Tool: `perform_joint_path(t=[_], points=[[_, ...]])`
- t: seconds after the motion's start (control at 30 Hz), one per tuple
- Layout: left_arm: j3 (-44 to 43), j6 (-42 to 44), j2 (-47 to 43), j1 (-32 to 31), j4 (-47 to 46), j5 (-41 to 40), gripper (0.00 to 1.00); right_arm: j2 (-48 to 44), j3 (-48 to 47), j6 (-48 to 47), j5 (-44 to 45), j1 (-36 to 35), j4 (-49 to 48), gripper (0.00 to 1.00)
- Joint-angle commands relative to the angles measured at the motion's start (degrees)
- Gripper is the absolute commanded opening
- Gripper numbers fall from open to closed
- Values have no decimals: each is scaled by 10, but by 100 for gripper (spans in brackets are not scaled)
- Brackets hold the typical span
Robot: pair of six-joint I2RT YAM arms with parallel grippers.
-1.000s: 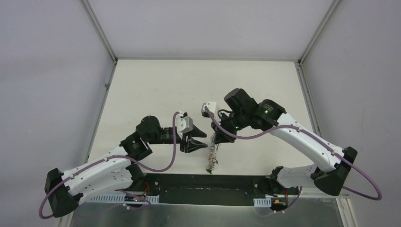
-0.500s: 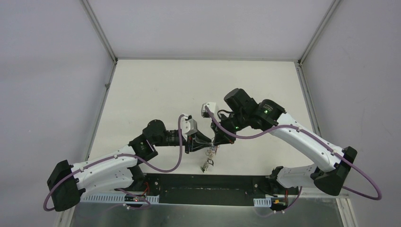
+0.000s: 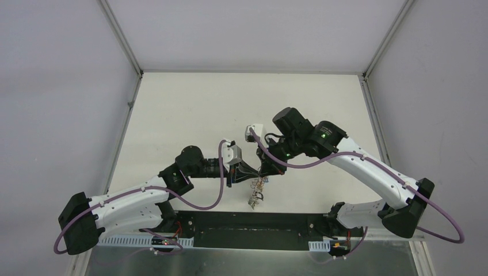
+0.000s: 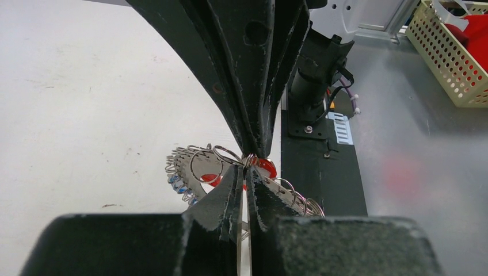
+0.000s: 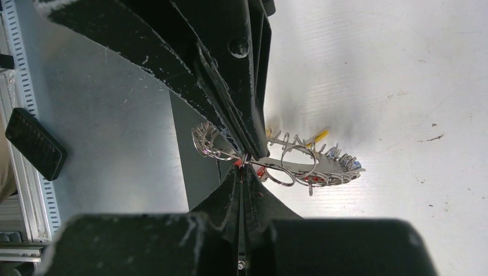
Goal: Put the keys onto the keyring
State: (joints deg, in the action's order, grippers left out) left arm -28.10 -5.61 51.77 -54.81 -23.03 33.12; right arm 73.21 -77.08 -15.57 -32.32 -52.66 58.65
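The keyring (image 3: 259, 184) hangs in the air over the table's near edge, a grey ring (image 4: 193, 164) fringed with small silver rings (image 5: 313, 164). My left gripper (image 3: 251, 174) and right gripper (image 3: 266, 171) meet tip to tip on its rim. The left gripper (image 4: 246, 167) is shut with a thin silver strip of metal between its pads. The right gripper (image 5: 244, 168) is shut on the same spot. A red key tag (image 4: 266, 168) sits right behind the fingertips. Blue tags (image 4: 179, 185) and a yellow tag (image 5: 319, 135) hang off the ring. More keys (image 3: 253, 199) dangle below.
The black base plate (image 3: 253, 221) lies under the hanging keys. A cream perforated basket (image 4: 454, 63) holding something red stands off the table. A flat black slab (image 5: 34, 144) lies on the grey surface. Metal frame posts (image 3: 124, 40) rise at the table's back corners.
The left gripper moved right from beside the keyring up to it and closed its open fingers on the rim. The hanging keys swung slightly. The right arm stayed still.
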Motion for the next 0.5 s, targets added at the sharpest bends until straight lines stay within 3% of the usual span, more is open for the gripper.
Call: perform_joint_path(t=[0.0,0.13,0.2,0.27,0.4,0.47], points=[[-8,-3,1,-7,-37,17,0,-5,-4,12,-22,2,-37,0],[-5,-10,-2,-8,-39,19,0,-11,1,15,-7,2,-48,0],[2,-15,-12,-8,-51,11,0,-23,12,18,9,4,-64,5],[19,-23,-28,-8,-73,-2,0,-42,28,26,23,9,-84,16],[42,-37,-67,-7,-108,-30,0,-96,81,54,30,27,-157,50],[48,-44,-83,-7,-120,-38,0,-130,116,65,7,36,-206,56]])
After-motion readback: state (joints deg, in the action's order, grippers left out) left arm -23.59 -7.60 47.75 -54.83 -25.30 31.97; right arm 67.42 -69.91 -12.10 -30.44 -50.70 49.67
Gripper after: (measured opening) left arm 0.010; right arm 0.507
